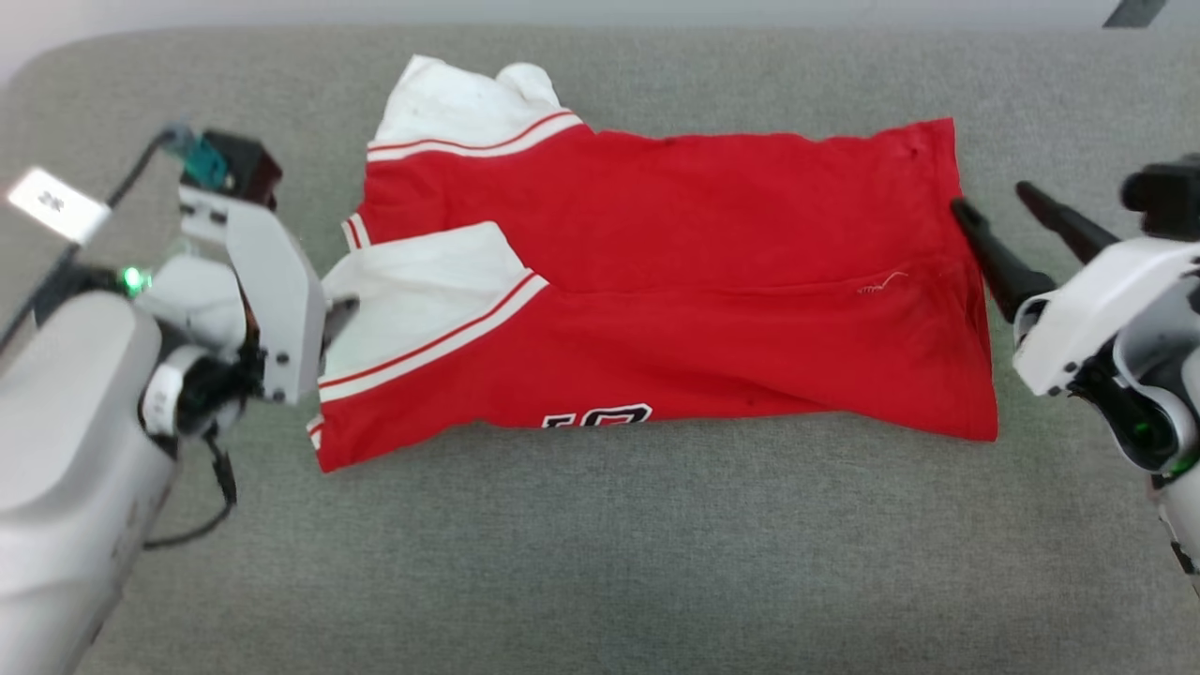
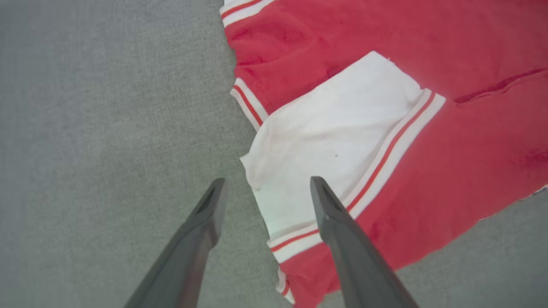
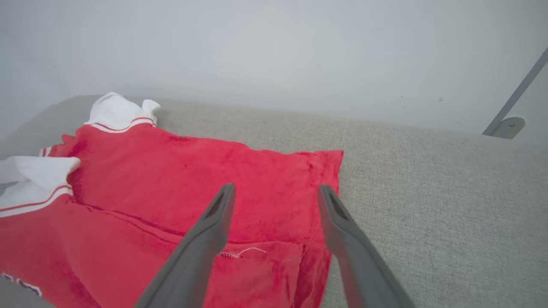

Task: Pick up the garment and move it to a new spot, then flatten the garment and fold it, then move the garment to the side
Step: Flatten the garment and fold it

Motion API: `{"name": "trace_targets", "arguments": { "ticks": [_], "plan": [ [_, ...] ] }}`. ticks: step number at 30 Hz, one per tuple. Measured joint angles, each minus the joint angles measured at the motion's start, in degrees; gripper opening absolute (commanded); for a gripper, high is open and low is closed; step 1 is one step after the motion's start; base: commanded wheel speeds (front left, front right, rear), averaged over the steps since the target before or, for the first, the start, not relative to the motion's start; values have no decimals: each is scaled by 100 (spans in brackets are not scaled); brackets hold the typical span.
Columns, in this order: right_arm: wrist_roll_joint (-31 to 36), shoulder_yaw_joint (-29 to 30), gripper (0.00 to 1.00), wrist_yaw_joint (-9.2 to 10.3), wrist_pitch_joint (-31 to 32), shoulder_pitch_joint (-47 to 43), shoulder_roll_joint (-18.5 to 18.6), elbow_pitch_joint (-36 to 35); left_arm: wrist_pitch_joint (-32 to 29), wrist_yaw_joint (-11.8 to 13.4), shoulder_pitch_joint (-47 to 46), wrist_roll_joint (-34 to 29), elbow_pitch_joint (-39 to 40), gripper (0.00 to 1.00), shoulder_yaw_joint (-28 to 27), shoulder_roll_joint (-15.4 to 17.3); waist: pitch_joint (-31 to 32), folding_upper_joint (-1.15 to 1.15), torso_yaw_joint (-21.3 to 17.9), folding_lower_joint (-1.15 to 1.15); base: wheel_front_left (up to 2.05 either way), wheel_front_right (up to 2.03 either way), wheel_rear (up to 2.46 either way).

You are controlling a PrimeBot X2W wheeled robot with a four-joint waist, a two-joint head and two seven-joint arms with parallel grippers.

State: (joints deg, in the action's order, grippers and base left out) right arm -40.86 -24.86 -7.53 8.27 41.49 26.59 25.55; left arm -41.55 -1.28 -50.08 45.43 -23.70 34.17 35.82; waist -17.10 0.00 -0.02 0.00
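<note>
- The garment [image 1: 712, 272] is soft, matt red cloth with a fine, slightly fuzzy knit, creased at its folds.
- Its sleeves [image 2: 334, 145] are the same dull cloth in white, and the striped trim [image 2: 394, 149] is matt too.
- A thin white thread [image 3: 250, 250] lies loose by a stitched seam.
- The grey surface [image 1: 600, 562] is coarse woven fabric, matt and flecked.
- The left gripper [image 2: 267, 182] and right gripper [image 3: 277, 187] have smooth, matt, dark grey fingers [image 2: 199, 233], plastic by the look. Their shells [image 1: 281, 291] are smooth white plastic with a faint sheen.
- The wall [image 3: 274, 51] is pale, smooth and matt.
</note>
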Motion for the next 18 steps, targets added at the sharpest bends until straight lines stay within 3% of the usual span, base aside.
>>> {"name": "trace_targets", "arguments": {
  "ticks": [8, 11, 18],
  "plan": [
    [275, 1029, 100, 0, -849, -707, -204, -681, -934, 805, 749, 380, 1140, 100, -54, 310, 272, 0, 68, 0, 0, 0, 0],
    [441, 1438, 100, 0, -975, -978, -366, -1002, -1095, 999, 1021, 474, 1330, 100, -56, 399, 301, 0, 37, 0, 0, 0, 0],
    [818, 2204, 100, 0, -901, -1624, -808, -1851, -959, 1114, 1323, 610, 1181, 100, -147, 382, 265, 0, -115, 0, 0, 0, 0]
  ]
}}
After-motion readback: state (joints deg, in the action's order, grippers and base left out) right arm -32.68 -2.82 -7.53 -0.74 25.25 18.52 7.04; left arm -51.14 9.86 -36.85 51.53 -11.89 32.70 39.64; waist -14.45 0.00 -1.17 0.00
